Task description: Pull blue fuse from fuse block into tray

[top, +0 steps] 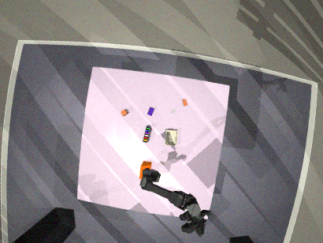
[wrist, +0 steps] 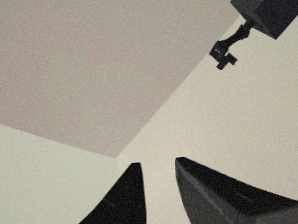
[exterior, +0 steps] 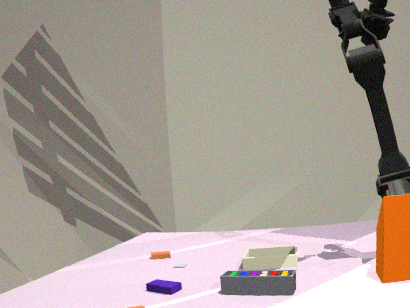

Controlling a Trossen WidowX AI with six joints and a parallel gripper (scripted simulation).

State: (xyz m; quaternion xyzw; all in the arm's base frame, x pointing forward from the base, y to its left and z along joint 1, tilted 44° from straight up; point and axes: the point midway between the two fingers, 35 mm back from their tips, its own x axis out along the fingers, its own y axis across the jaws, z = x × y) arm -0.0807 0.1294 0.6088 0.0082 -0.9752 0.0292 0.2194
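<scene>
the arm is folded back and raised, so the hand (wrist: 160,183) points at the wall, fingers drawn nearly together on nothing — far from the work. the blue fuse (exterior: 243,273) sits upright in the fuse block (exterior: 257,283) among the other fuses; the tray (exterior: 269,258) just behind holds nothing visible.

We find the gripper (top: 194,225) off the pale mat (top: 118,166), well apart from the fuse block (top: 147,133) and the tray (top: 172,136), both far beyond it past the orange base (top: 145,169).
</scene>
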